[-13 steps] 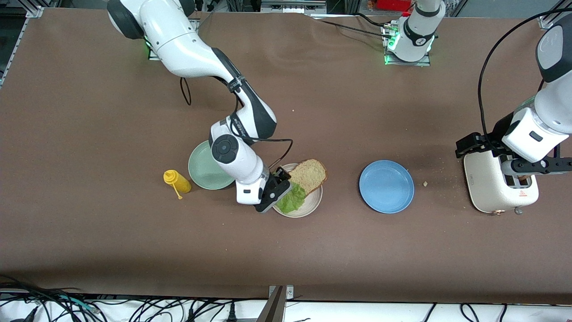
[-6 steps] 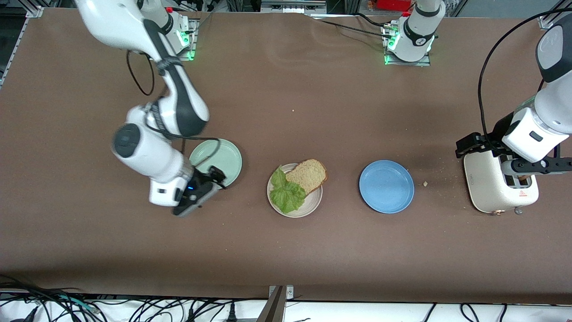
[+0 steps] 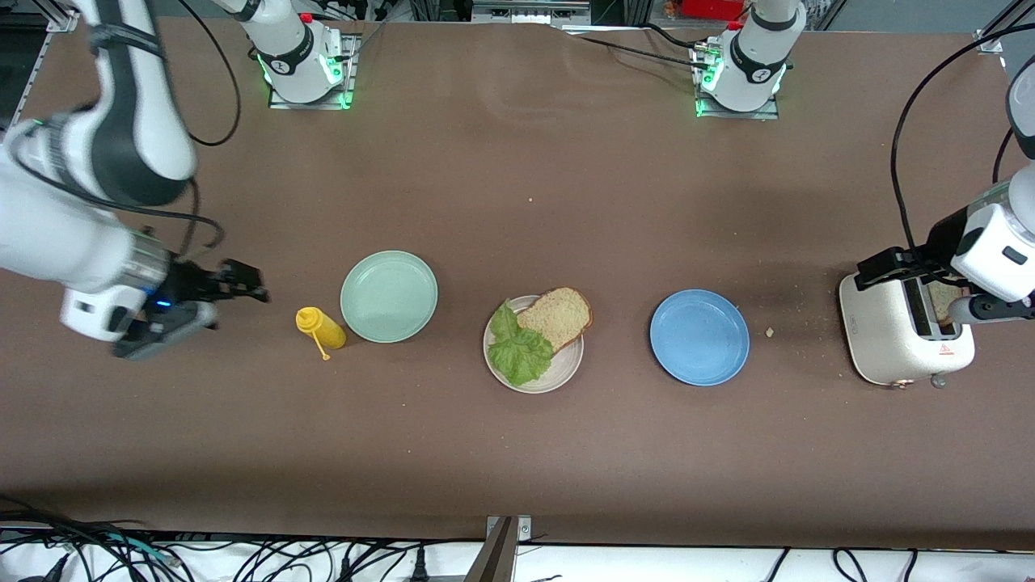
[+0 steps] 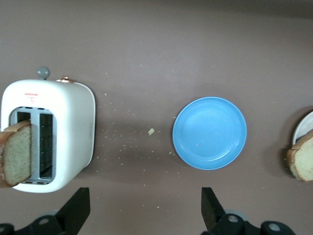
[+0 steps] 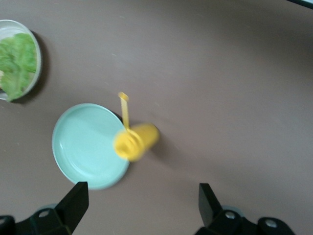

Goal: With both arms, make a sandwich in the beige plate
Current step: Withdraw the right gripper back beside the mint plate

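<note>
Beside mint plate: mustard btl; right pincer open (empty); left pincer open over toaster.

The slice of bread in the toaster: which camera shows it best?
The left wrist view: the slice of bread stands up out of a slot of the toaster, crust and crumb plain. The front view shows only a sliver, partly hidden by the left arm. The right wrist view does not show it.
</note>
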Controlling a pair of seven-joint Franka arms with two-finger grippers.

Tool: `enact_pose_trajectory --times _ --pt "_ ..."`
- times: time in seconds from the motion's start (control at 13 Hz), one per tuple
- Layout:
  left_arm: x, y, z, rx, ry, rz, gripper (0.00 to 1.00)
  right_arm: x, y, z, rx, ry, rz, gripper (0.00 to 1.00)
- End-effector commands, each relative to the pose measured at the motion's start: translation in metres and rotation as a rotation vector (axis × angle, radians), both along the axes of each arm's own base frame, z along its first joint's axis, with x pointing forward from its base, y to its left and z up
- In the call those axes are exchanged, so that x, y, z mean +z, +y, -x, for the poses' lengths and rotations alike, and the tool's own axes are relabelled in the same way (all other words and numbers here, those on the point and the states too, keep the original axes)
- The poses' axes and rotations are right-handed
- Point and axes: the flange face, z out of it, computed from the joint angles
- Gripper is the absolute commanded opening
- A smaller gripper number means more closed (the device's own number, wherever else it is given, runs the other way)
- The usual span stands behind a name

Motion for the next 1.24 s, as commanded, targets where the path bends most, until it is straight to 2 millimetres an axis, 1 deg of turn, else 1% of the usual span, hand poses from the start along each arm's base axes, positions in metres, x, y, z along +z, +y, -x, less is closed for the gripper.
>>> enact_pose_trajectory --times 0.0,0.08,0.15,0.23,0.31,0.39,0.46,0.54,0.62,0.77,0.85,0.93,1.0,1.08,1.16 --pt "-0.010 0.016 0.002 -0.113 0.053 -0.027 1.00 0.064 -0.009 0.043 -0.124 0.006 0.099 1.00" --pt "-0.015 0.039 0.001 -0.144 0.060 -0.021 1.00 0.091 -0.003 0.059 -0.172 -0.003 0.125 1.00" --pt "-0.023 0.060 0.001 -0.147 0.072 -0.009 1.00 0.110 0.009 0.075 -0.219 0.005 0.133 1.00" --pt "-0.030 0.084 0.002 -0.119 0.083 -0.002 1.00 0.122 0.010 0.084 -0.265 0.016 0.158 1.00" --pt "-0.041 0.120 0.005 -0.069 0.098 0.008 1.00 0.132 0.015 0.085 -0.263 0.000 0.198 1.00" --pt "-0.056 0.154 0.009 -0.055 0.114 0.034 0.99 0.140 0.011 0.082 -0.257 -0.013 0.220 1.00" --pt "-0.073 0.165 0.007 -0.120 0.132 0.052 0.99 0.138 0.001 0.078 -0.252 -0.011 0.225 1.00" --pt "-0.085 0.187 0.009 -0.142 0.140 0.043 0.99 0.139 -0.020 0.076 -0.222 -0.015 0.223 1.00" --pt "-0.087 0.208 0.010 -0.143 0.118 0.005 0.99 0.138 -0.041 0.076 -0.228 -0.010 0.223 1.00" --pt "-0.103 0.223 0.000 -0.165 0.087 -0.071 0.99 0.140 -0.044 0.073 -0.238 -0.013 0.222 1.00" --pt "-0.117 0.230 -0.001 -0.166 0.096 -0.077 0.99 0.137 -0.043 0.071 -0.237 -0.007 0.222 1.00" --pt "-0.130 0.238 0.003 -0.141 0.114 -0.068 0.99 0.136 -0.042 0.071 -0.237 -0.006 0.220 1.00" --pt "-0.138 0.242 0.007 -0.129 0.129 -0.060 0.99 0.136 -0.042 0.071 -0.242 -0.005 0.220 1.00" --pt "-0.143 0.240 0.008 -0.086 0.138 -0.060 0.99 0.135 -0.042 0.071 -0.264 -0.001 0.220 1.00" --pt "-0.158 0.238 0.006 -0.016 0.156 -0.057 0.99 0.135 -0.043 0.073 -0.285 0.013 0.221 1.00"
